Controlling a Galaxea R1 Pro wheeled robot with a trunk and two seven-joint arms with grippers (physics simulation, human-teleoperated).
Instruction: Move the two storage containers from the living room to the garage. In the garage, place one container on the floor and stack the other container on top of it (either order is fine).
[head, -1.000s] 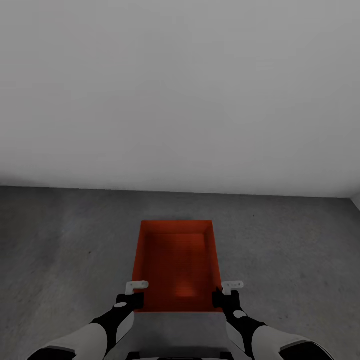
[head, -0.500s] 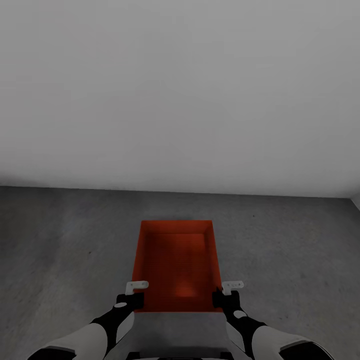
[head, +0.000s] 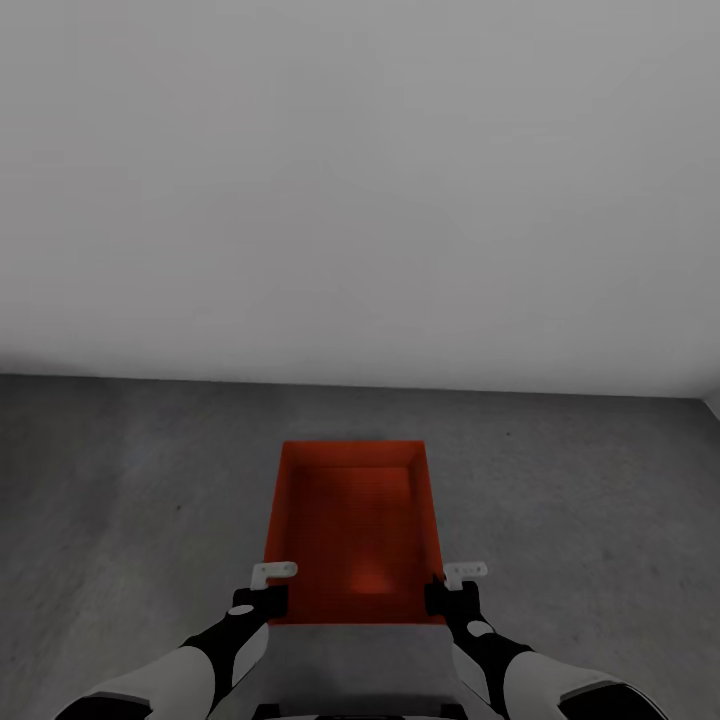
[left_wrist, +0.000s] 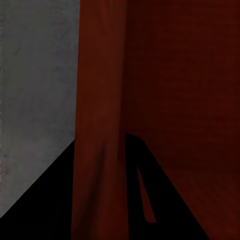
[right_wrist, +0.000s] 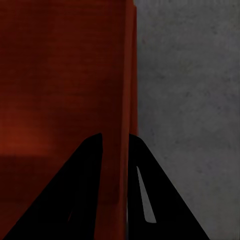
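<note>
One orange-red storage container (head: 352, 530), open-topped, is in front of me over the dark grey floor (head: 120, 480) of the garage. My left gripper (head: 268, 600) is shut on its left side wall (left_wrist: 100, 100) near the close end. One black finger (left_wrist: 45, 200) is outside the wall and the other is inside. My right gripper (head: 437, 598) is shut on the right side wall (right_wrist: 129, 75) in the same way, with its fingers (right_wrist: 75, 190) astride the thin wall. Whether the container rests on the floor I cannot tell.
A plain white wall (head: 360, 180) stands straight ahead, meeting the floor a short way beyond the container's far end. Bare grey floor (right_wrist: 190, 100) spreads to both sides. At the far right the wall turns a corner (head: 712, 398).
</note>
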